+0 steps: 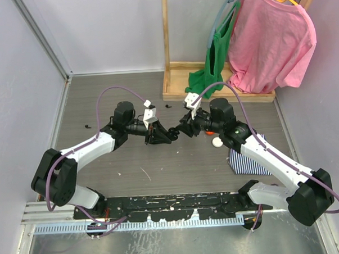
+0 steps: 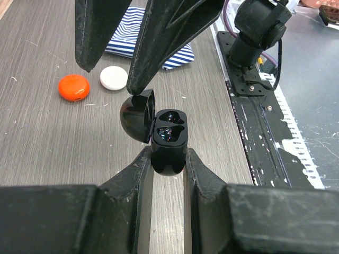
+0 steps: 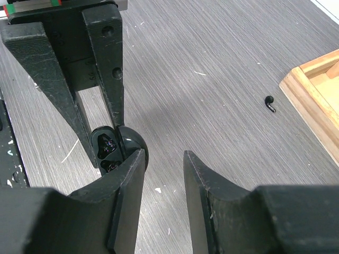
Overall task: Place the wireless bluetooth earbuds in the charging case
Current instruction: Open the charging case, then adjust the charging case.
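Note:
A black charging case hangs above the table with its domed lid swung open to the left. My left gripper is shut on the case's lower body. Both wells are dark and glossy; I cannot tell whether earbuds sit in them. My right gripper is open with nothing between its fingers, and its left fingertip rests against the lid. One black earbud lies loose on the table near the wooden base. In the top view the two grippers, left and right, meet at mid-table.
A red round case and a white one lie beside a striped cloth. A wooden rack base with green and pink clothes stands at the back. Small dark bits lie at the left.

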`<act>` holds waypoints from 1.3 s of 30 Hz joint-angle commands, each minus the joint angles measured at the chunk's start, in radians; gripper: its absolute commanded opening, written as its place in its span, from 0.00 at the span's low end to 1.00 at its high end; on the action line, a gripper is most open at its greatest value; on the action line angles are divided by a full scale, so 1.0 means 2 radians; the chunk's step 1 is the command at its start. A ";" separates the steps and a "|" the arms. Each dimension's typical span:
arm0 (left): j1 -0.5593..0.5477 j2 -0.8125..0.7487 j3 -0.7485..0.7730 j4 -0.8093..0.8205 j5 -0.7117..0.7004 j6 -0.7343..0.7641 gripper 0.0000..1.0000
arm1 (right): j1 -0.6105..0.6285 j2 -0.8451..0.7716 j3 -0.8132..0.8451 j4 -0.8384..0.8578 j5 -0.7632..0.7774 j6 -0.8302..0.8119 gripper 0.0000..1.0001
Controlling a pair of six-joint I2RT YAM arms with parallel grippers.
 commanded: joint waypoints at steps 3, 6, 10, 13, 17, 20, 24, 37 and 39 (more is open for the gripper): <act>-0.001 -0.021 -0.002 0.047 -0.007 -0.020 0.00 | -0.001 -0.034 -0.003 0.038 0.014 0.020 0.41; -0.001 -0.026 -0.016 0.087 -0.035 -0.040 0.00 | -0.002 -0.059 -0.025 0.069 0.034 0.035 0.43; -0.001 -0.038 -0.033 0.133 -0.076 -0.062 0.00 | -0.001 -0.086 -0.063 0.123 0.027 0.049 0.49; -0.001 -0.042 -0.039 0.178 -0.094 -0.083 0.00 | -0.001 -0.103 -0.088 0.156 0.026 0.056 0.52; 0.000 -0.041 -0.040 0.235 -0.114 -0.114 0.00 | -0.002 -0.117 -0.137 0.226 0.021 0.056 0.57; 0.000 -0.041 -0.042 0.277 -0.123 -0.135 0.00 | -0.001 -0.128 -0.183 0.311 -0.011 0.038 0.62; 0.000 -0.041 -0.042 0.313 -0.124 -0.151 0.00 | -0.001 -0.139 -0.221 0.387 0.022 0.084 0.64; -0.001 -0.021 -0.019 0.414 -0.067 -0.221 0.00 | -0.009 -0.105 -0.245 0.530 -0.001 0.158 0.61; -0.001 -0.022 -0.020 0.414 -0.065 -0.223 0.00 | -0.010 -0.093 -0.243 0.553 -0.014 0.171 0.61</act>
